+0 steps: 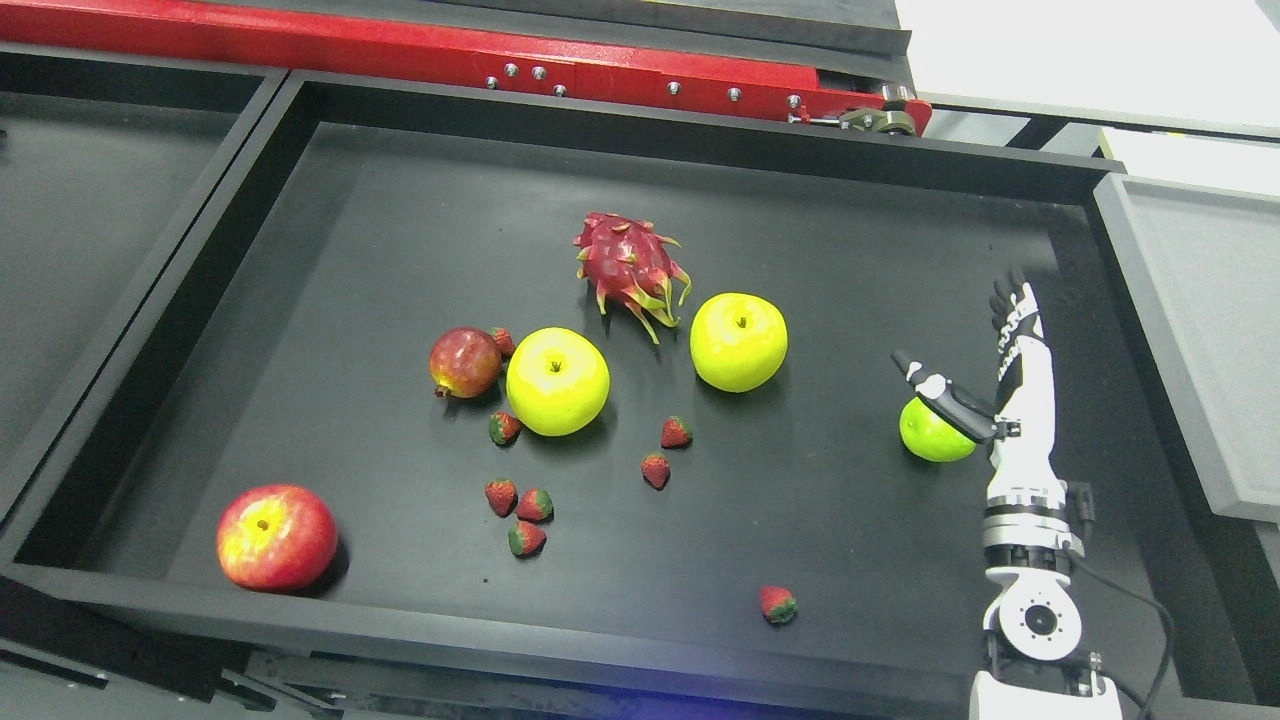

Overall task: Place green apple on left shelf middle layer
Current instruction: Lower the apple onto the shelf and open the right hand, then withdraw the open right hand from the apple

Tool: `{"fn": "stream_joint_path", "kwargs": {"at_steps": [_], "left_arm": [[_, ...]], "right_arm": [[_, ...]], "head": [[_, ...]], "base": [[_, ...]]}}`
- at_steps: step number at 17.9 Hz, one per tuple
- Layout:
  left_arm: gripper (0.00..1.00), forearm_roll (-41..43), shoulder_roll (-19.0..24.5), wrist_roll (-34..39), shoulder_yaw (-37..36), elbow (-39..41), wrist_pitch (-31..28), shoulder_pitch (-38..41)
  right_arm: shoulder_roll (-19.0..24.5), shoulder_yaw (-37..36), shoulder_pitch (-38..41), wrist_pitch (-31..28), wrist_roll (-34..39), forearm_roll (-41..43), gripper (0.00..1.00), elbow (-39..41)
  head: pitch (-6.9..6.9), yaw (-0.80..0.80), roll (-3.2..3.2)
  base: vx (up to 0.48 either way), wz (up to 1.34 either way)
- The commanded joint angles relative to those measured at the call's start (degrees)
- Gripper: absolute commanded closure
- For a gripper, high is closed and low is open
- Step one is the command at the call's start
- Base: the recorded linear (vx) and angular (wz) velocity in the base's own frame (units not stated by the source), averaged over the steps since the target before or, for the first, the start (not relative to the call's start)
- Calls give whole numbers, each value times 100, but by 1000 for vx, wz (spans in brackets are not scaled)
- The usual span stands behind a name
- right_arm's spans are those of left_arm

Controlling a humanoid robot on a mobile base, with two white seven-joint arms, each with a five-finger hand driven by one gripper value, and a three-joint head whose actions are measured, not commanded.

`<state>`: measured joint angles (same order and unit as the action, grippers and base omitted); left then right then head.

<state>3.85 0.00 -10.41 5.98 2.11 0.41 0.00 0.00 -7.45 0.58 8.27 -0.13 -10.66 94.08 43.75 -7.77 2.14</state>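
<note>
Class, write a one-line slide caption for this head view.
Right hand open beside the small green apple in a black tray of fruit.

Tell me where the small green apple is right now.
In the head view, the small round green apple lies on the right side of the black tray, just beside the robot's open right hand, right of the larger yellow-green apple.

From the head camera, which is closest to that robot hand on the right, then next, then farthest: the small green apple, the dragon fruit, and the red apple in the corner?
Measured from the right hand:
1. Small green apple, right beside the hand, under its thumb.
2. Dragon fruit, mid-tray, toward the back.
3. Red apple, front left corner of the tray.
</note>
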Motion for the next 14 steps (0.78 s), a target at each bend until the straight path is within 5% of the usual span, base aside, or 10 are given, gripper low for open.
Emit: {"fn": "stream_joint_path", "kwargs": {"at_steps": [1,14], "left_arm": [[0,1,100,-5,0,0,3,-123],[0,1,100,-5,0,0,3,-123]], "right_arm": [[-100,94,249,26,-214,1096,0,-144],[-100,692,830,26,-505,1541,0,269]], "head": [[0,0,0],[0,0,0]], "base": [[0,0],[0,0]]}}
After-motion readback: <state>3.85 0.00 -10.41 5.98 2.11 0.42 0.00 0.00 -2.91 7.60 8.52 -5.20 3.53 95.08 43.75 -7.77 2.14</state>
